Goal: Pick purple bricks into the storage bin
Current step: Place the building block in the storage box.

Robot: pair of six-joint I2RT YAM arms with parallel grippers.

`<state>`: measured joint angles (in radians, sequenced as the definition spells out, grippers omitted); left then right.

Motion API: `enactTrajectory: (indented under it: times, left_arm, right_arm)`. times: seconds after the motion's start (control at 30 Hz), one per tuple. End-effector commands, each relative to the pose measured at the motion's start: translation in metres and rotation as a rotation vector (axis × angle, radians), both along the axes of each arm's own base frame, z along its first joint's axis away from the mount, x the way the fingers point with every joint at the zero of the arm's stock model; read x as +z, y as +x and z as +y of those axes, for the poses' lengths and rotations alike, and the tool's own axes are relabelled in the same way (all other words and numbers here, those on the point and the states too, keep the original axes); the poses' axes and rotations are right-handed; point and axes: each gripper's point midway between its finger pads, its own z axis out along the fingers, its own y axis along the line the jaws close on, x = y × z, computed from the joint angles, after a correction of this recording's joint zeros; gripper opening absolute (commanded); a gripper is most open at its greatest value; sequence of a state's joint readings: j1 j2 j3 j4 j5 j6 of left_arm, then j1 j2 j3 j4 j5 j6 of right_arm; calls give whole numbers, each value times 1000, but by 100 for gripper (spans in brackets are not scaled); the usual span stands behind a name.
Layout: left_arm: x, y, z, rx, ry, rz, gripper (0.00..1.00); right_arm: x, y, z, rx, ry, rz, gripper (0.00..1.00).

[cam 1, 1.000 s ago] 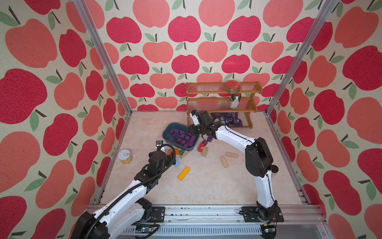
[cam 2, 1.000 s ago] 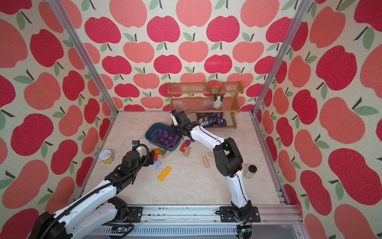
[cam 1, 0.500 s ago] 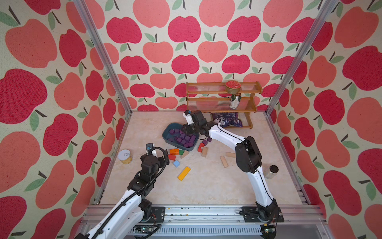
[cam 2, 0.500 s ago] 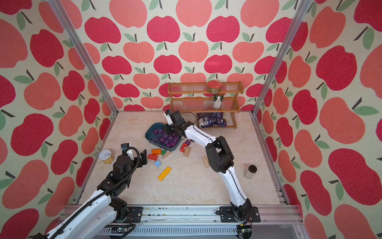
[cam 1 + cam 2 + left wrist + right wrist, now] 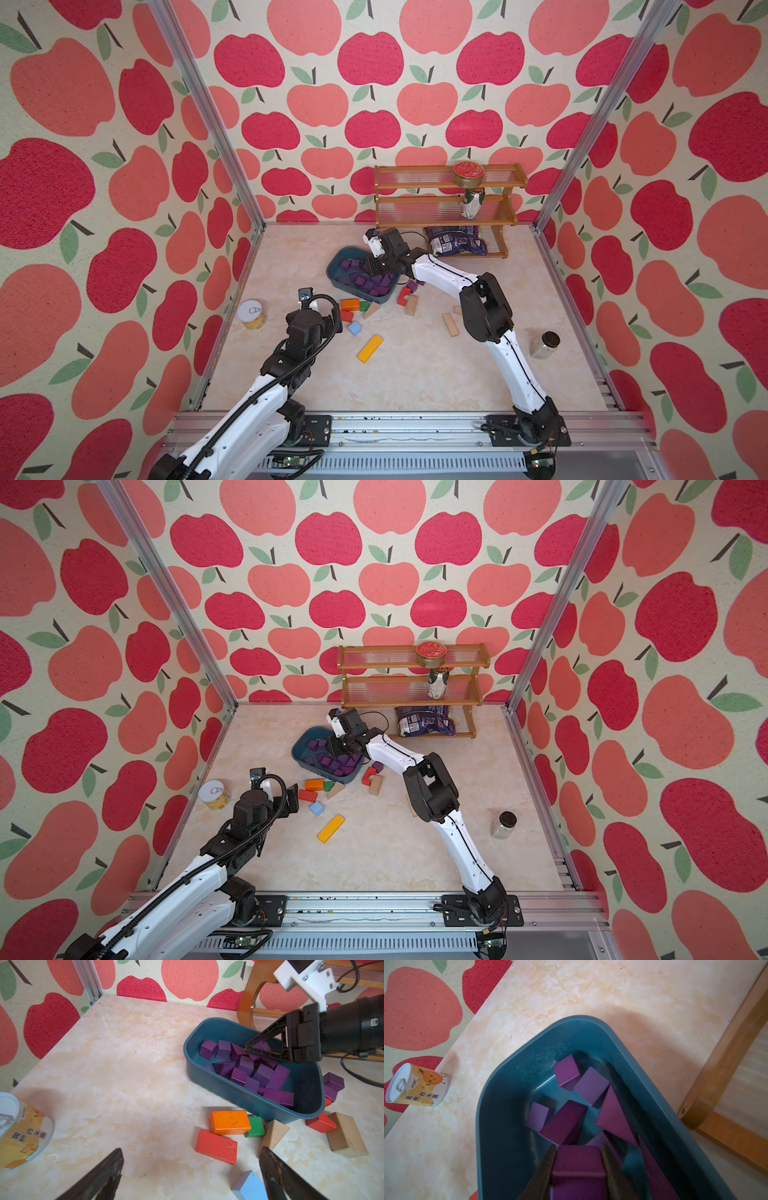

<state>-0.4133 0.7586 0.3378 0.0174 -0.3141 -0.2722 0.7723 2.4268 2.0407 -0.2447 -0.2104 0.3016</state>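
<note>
Left gripper [image 5: 191, 1150]: jaws spread wide, empty, poised above the floor. A yellow-labelled can [image 5: 18, 1130] stands to its left, and a red block [image 5: 217, 1147] and an orange block [image 5: 229, 1122] lie just ahead. Storage bin [image 5: 239, 1093]: beyond these blocks, holding a heap of purple bricks [image 5: 261, 1076]. Right gripper [image 5: 578, 1147]: narrowed on one purple brick [image 5: 578, 1165], its tips inside the bin above the heap. Two more purple bricks [image 5: 333, 1082] lie outside the bin wall, beside the right arm.
</note>
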Motion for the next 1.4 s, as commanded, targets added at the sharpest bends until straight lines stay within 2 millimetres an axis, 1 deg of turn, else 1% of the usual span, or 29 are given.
enactTrajectory:
  times: [0.0, 0.07, 0.2, 0.37, 0.6, 0.7, 0.87, 1.07, 1.23, 1.37]
  left_arm:
    - [9, 3, -1, 0, -10, -7, 99]
    - [9, 3, -2, -4, -9, -5, 99]
    - [9, 4, -2, -3, -9, -4, 99]
    - [9, 5, -2, -4, -9, -6, 99]
    - [7, 6, -4, -11, -12, -3, 99]
    - [5, 6, -5, -14, -13, 0, 99]
    - [3, 7, -6, -19, -15, 5, 99]
    - [2, 7, -7, -25, -17, 3, 99]
    - [1, 7, -6, -24, -21, 2, 99]
    - [1, 7, -6, -24, -24, 0, 99]
  right_arm:
    - [1, 6, 1, 9, -25, -37, 26]
    - [-4, 8, -1, 3, -52, -35, 26]
    - [-13, 12, -11, -28, -110, -39, 26]
    - [-24, 16, -23, -61, -139, -11, 25]
    - [-33, 14, -32, -65, -166, 2, 26]
    - [-38, 14, -35, -67, -179, 7, 30]
    - [-37, 15, -34, -63, -175, 4, 41]
    - [-33, 14, -36, -51, -183, -4, 45]
    - [-35, 11, -41, -57, -208, 2, 42]
    - [-38, 10, -43, -61, -212, 3, 30]
